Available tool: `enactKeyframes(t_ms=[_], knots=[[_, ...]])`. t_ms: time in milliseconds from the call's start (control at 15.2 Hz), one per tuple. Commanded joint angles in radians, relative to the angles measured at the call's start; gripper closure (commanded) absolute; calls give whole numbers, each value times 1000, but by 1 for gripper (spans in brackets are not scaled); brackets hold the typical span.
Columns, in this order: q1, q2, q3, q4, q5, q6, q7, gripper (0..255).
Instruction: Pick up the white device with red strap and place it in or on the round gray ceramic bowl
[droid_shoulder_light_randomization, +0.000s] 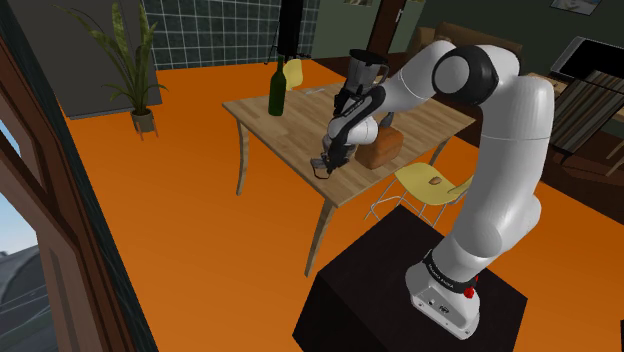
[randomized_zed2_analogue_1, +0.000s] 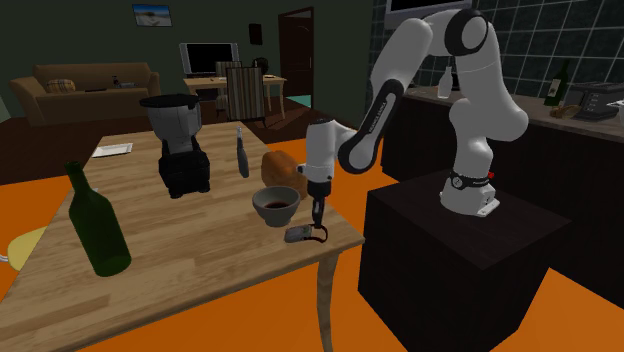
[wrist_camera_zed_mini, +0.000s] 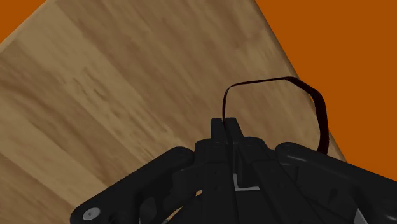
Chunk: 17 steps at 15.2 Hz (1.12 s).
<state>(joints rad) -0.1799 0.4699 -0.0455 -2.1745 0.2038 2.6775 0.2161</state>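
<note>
Gripper (randomized_zed2_analogue_1: 318, 224) low over wooden table (randomized_zed2_analogue_1: 200, 255) corner | fingers (wrist_camera_zed_mini: 233, 127) pinched together on dark red strap (wrist_camera_zed_mini: 316, 105) of device (randomized_zed2_analogue_1: 297, 235) | grey bowl (randomized_zed2_analogue_1: 275, 206) just beside device

Both exterior cameras share the table (droid_shoulder_light_randomization: 300, 130) from neighbouring sides, looking down.

The arm (droid_shoulder_light_randomization: 505, 130) arches over, its tool (randomized_zed2_analogue_1: 318, 220) pointing down with fingers pressed together.

On the table (randomized_zed2_analogue_1: 200, 262) we counted one bowl (randomized_zed2_analogue_1: 275, 206), one blender (randomized_zed2_analogue_1: 181, 145), one loaf (randomized_zed2_analogue_1: 283, 168), one strapped device (randomized_zed2_analogue_1: 299, 235), one green bottle (randomized_zed2_analogue_1: 96, 228) and possibly one knife (randomized_zed2_analogue_1: 242, 155).
</note>
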Motion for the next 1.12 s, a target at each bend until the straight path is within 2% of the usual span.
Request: enactKeyframes(t_ms=[0, 1056], knots=[[4, -22, -4, -2, -5, -19, 6, 255], [22, -201, -33, -5, -54, -194, 51, 255]])
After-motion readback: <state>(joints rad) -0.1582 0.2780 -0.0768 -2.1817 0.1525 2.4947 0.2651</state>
